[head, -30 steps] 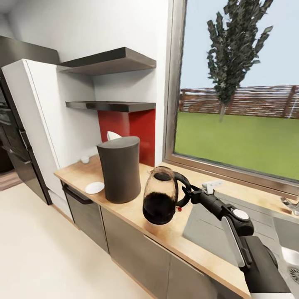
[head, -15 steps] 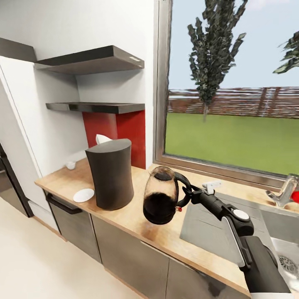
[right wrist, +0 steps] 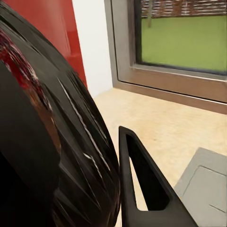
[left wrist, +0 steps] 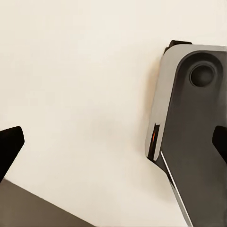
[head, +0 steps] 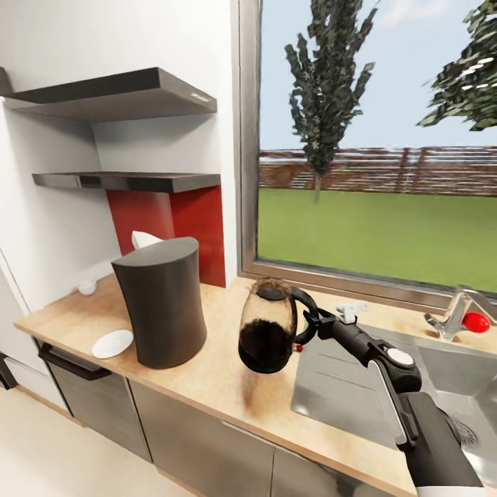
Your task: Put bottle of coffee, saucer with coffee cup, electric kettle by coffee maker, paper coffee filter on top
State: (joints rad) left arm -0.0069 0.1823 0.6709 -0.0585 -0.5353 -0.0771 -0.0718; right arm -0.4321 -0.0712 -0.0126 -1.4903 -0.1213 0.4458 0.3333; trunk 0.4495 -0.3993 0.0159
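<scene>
No writing, label, brand mark or number can be read anywhere: none on the electric kettle (head: 268, 326), the coffee maker (head: 163, 301), or the worktop (head: 221, 376).

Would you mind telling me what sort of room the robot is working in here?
Most likely a home kitchen: a wooden countertop over cabinets, a sink with a faucet, and wall shelves beside a garden window.

head: high, overlooks countertop (head: 207, 373) | right wrist: close, shares window (head: 373, 207)
</scene>
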